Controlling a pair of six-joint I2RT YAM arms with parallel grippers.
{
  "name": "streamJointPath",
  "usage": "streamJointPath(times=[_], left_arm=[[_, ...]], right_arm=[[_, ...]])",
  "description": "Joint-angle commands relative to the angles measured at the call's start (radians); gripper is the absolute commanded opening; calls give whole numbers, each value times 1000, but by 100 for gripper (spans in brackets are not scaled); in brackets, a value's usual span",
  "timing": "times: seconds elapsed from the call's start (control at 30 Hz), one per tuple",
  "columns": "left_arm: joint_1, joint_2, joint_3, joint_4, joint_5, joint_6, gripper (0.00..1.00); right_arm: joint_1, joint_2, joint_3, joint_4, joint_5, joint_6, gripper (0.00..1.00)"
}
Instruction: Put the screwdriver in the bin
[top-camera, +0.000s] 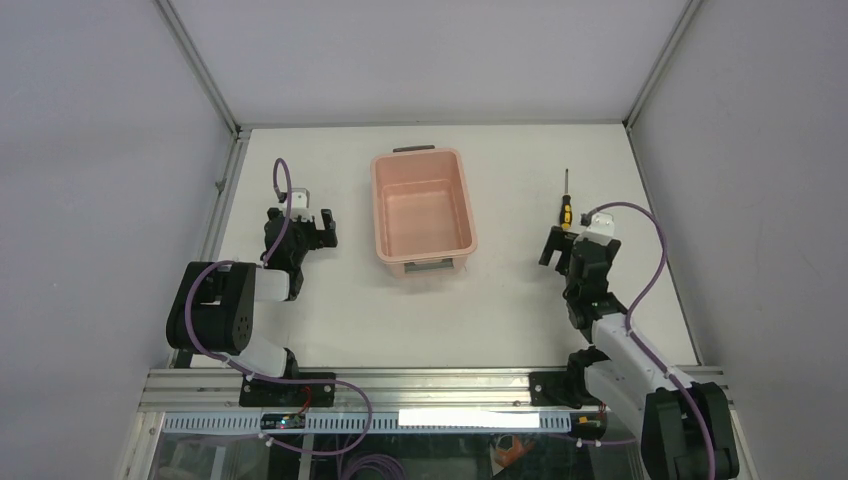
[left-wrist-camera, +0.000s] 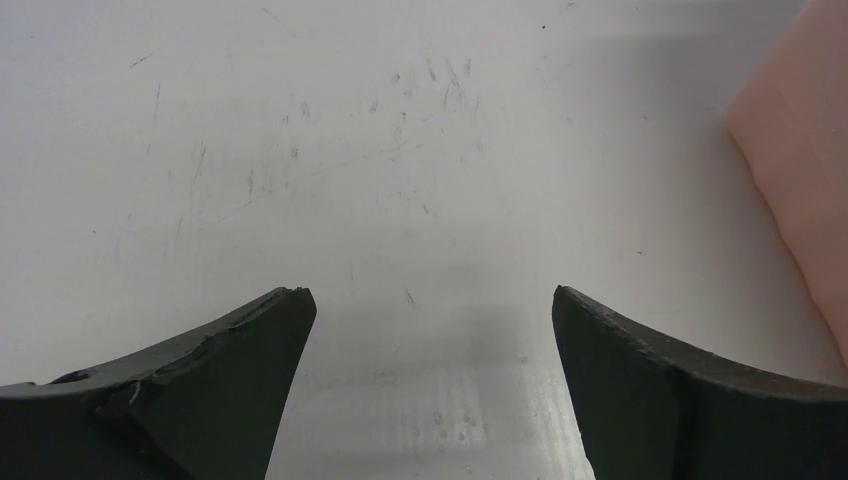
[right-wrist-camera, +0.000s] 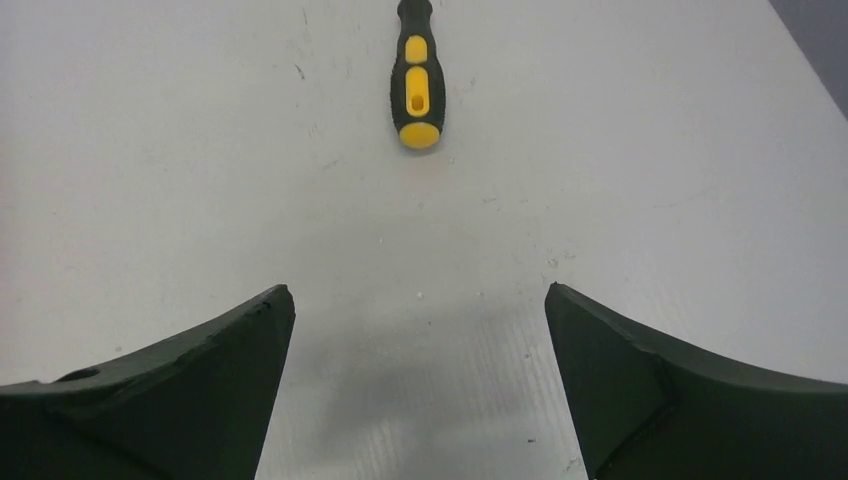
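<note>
The screwdriver (top-camera: 566, 205), black-and-yellow handle with a thin dark shaft, lies on the white table to the right of the bin, shaft pointing away. In the right wrist view its handle (right-wrist-camera: 417, 85) lies straight ahead of the fingers, the shaft cut off by the top edge. My right gripper (top-camera: 572, 240) (right-wrist-camera: 418, 290) is open and empty just short of the handle's end. The salmon-pink bin (top-camera: 423, 210) stands empty in the middle of the table. My left gripper (top-camera: 299, 222) (left-wrist-camera: 430, 295) is open and empty to its left; the bin's wall (left-wrist-camera: 800, 180) shows at the right edge.
Grey enclosure walls with metal frame posts (top-camera: 200, 70) close in the table at the back and sides. The table's right edge (top-camera: 665, 250) runs near the right arm. A metal rail (top-camera: 430, 385) carries both arm bases at the front.
</note>
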Motion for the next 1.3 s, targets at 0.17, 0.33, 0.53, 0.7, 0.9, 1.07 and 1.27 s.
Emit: streamJointPath(times=[0.17,0.33,0.53,0.7,0.9,1.07,1.27], left_arm=[[-7,-27,1,27,7,-16,99],[-7,-28,1,27,7,-16,99],[-8,-28,2,27,7,-17,99],[-8,-28,1,27,8,-16,99],[-7,-27,1,27,8,-16,99],[-8,-27,1,27,7,-16,99],[-8,-28,1,27,7,-16,99]], right_arm=[[-8,201,538,-325,28,-42,100],[-169,509,945,-724,-152,30,99],[-184,889,1214,-890,-167,16,99],[-228,1092,1360,-999,-186,64,92],[-237,1184,1322,-982,-235,97,70],[-238,1191,1325,-1002,-223,97,4],[-237,1073,1409,-1085,-201,50,0]])
